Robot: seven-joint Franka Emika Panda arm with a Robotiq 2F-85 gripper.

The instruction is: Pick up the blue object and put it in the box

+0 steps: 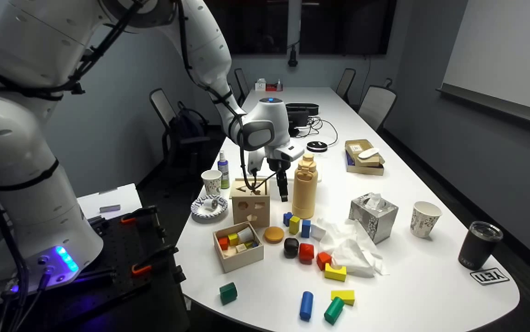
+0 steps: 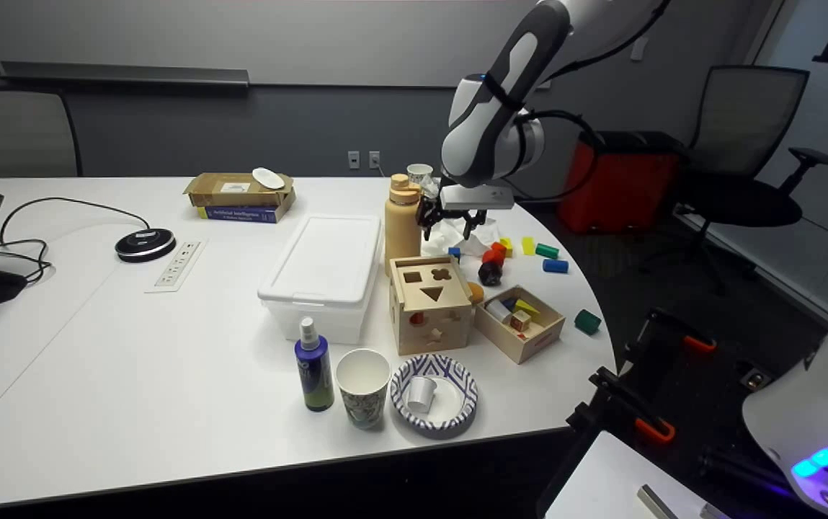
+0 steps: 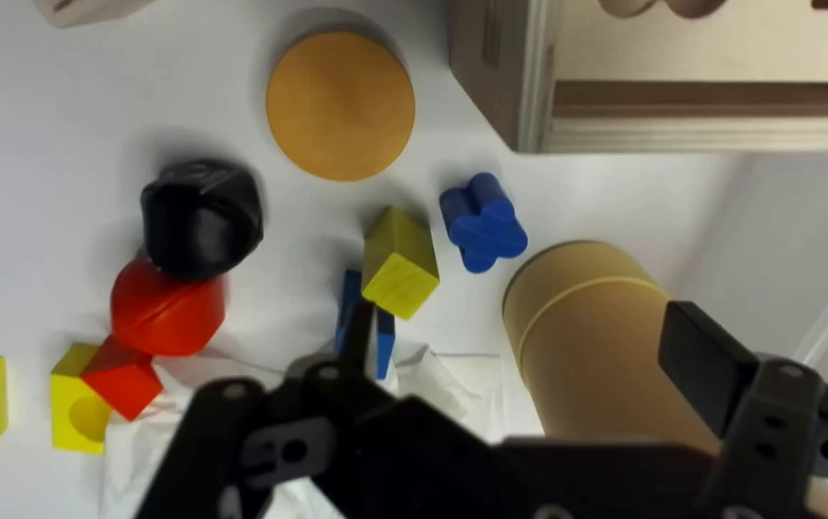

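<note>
A blue flower-shaped block [image 3: 484, 227] stands on the table between the box and the tan bottle; it also shows in an exterior view [image 1: 287, 218]. A blue rectangular block [image 3: 386, 342] is partly hidden by my left finger and a yellow block [image 3: 401, 263]. A blue cylinder [image 1: 306, 305] lies near the table's rounded end. The box [image 2: 432, 310] is a light wooden cube with shape holes; red shows through one hole. Its edge is in the wrist view [image 3: 673, 50]. My gripper [image 3: 529, 353] is open and empty, above the table beside the bottle, also seen in an exterior view [image 2: 448, 220].
The tall tan bottle [image 1: 305, 189] stands close to the gripper. A wooden tray of blocks [image 1: 241, 263], an orange disc [image 3: 341, 106], black and red blocks and crumpled tissue [image 1: 354, 249] lie around. A lidded plastic bin [image 2: 323, 259] stands behind the box.
</note>
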